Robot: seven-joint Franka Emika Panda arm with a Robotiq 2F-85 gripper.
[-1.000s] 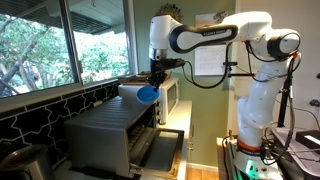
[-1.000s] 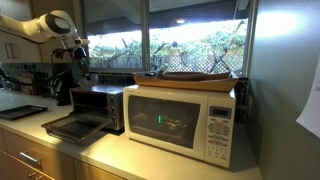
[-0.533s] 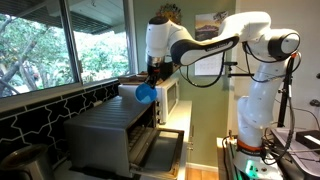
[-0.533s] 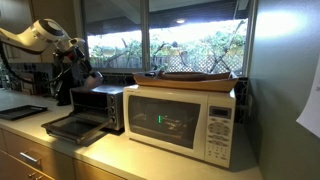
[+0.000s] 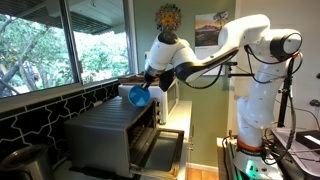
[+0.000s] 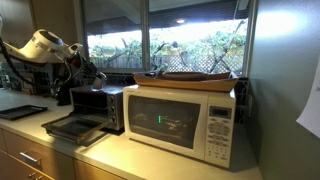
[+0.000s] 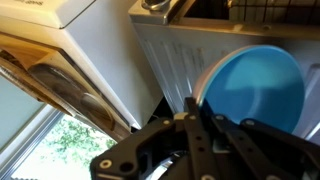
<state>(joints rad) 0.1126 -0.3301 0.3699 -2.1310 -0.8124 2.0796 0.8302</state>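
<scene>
Above toaster oven [image 5: 108, 128], centre-left of frame, blue bowl [image 5: 138, 96] is clamped by rim in closed gripper [image 5: 147, 87]. Carry step judged in hand; next, clearance from microwave [image 5: 171, 98] is needed.

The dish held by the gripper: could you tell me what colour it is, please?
The dish is light blue, and it shows best in the wrist view.
</scene>
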